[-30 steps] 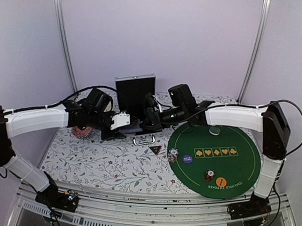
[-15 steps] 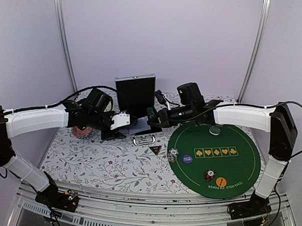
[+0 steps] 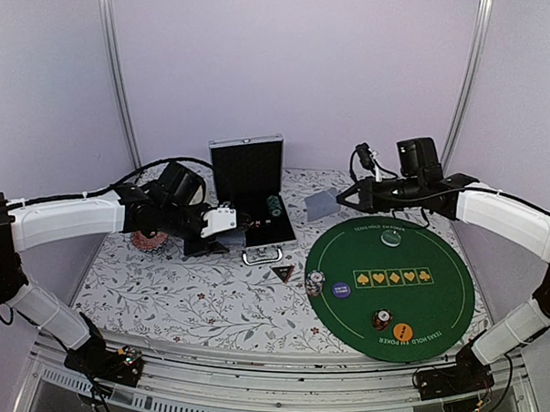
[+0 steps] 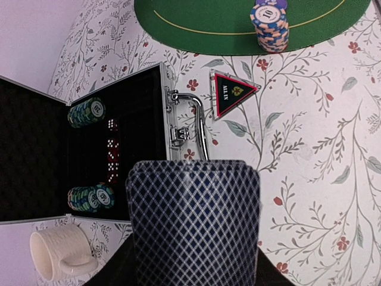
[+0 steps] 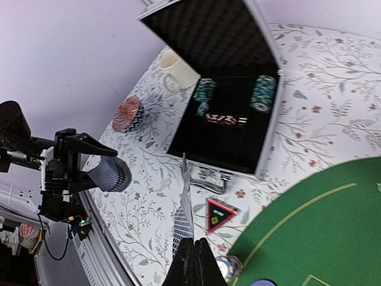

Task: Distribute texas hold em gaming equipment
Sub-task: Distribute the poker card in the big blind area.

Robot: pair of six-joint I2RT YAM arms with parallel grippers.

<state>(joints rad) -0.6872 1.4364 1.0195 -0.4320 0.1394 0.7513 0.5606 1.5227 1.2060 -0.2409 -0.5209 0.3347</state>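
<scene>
right gripper (image 3: pixel 346 197) has swung away from left gripper (image 3: pixel 221 220) to the green mat (image 3: pixel 435 309) far edge, pinched shut on one card (image 3: pixel 321 204); left gripper stays clamped on deck (image 4: pixel 193 220) by the case (image 3: pixel 249 168); deal underway

This is most likely a robotics lab test booth rather than a home. Plain pale wall panels (image 3: pixel 290 61) are closing in the table on three sides, and slim metal uprights (image 3: pixel 116 71) are running up the back corners. Two white-and-black robot arms (image 3: pixel 64 220) are sitting bolted to an aluminium rail (image 3: pixel 277 375) at the near edge, with black cables (image 3: pixel 158 162) trailing above a floral tablecloth (image 3: pixel 189 298).
</scene>
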